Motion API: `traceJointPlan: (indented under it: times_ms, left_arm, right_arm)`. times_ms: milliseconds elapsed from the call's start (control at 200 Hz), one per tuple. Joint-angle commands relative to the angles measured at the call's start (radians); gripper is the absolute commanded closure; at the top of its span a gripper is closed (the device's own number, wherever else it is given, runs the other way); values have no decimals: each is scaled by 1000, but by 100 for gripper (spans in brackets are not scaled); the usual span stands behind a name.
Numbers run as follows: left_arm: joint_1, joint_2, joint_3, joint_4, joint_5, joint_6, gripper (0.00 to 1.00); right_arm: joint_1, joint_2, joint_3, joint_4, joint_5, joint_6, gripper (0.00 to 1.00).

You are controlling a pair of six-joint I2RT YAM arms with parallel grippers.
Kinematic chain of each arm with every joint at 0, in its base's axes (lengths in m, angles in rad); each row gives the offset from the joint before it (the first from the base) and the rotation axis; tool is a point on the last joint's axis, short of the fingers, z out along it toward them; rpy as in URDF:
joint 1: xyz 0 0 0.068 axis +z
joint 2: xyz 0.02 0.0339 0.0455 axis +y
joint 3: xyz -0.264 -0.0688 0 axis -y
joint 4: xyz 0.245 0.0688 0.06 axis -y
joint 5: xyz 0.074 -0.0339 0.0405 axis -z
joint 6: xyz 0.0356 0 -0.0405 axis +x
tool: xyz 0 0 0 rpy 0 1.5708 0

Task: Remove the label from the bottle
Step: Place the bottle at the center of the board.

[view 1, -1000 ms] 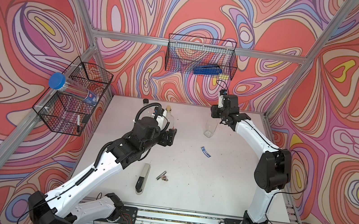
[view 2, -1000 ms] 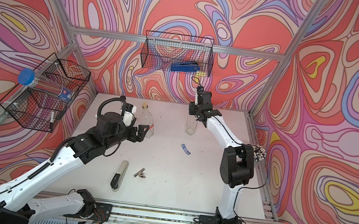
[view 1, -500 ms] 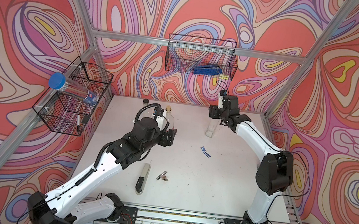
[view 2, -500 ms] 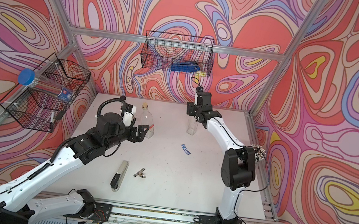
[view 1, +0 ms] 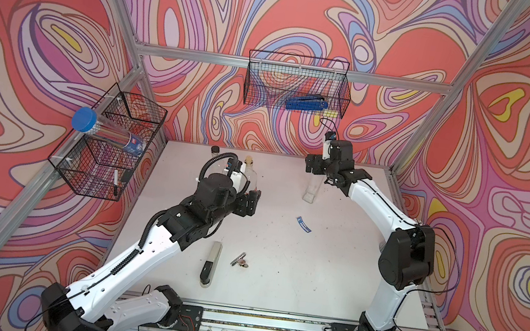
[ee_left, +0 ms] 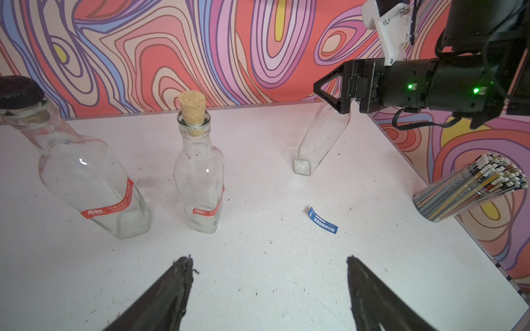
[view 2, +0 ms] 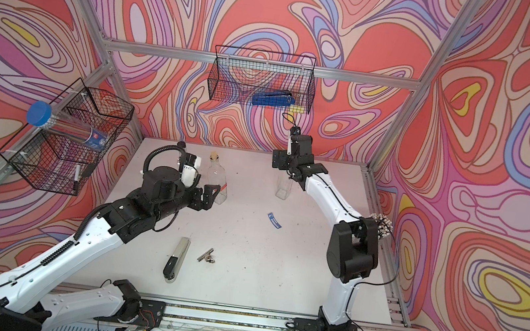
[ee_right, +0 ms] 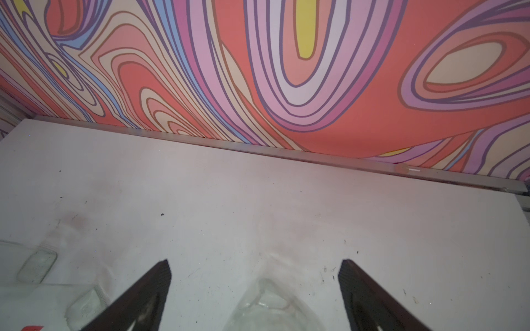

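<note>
Surface: a white table (view 1: 281, 245) is sitting inside walls (view 1: 276, 18) covered in red, pink and purple swirls, with dark specks dotting its top.
Bottle: a slim clear bottle (view 1: 312, 189) is standing near the back edge of the surface, toward the back right corner. The sides in view are showing plain glass. In the left wrist view (ee_left: 321, 143) it is appearing to lean.
Label: a small blue label (view 1: 303, 224) is lying flat on the surface, apart from the bottle and closer to the middle.
Right claw: the right gripper (ee_right: 253, 266) is hovering at the bottle's top with its fingers spread wide. The glass is showing between them with a gap on each side, so it is gripping nothing.
Left claw: the left gripper (ee_left: 268, 259) is hanging over the surface left of the middle, fingers wide apart and holding nothing.
Other bottles: a corked bottle (ee_left: 198, 177) and a black-capped bottle (ee_left: 86, 177) are standing near the back edge toward the left, each wearing a red band (ee_left: 107, 210) low on its body.
Front half: a long grey-and-black tool (view 1: 210, 263) and a small metal clip (view 1: 239, 259) are lying near each other.
Right edge: a cup of striped sticks (ee_left: 470, 189) is tilting there.
</note>
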Motion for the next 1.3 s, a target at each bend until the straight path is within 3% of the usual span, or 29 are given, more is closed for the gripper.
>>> traceJointPlan:
  times_ms: [0,736,1292]
  left_arm:
    - [5,-4,0,23,-2,1,15]
    - [6,-13,2,1,-5,1,14]
    - [7,-10,-6,-26,-2,-16,14]
  right_arm:
    - [5,-39,0,-7,9,-2,2]
    - [5,-104,36,-48,-32,3,2]
    - [15,-337,-124,-60,-95,28,2]
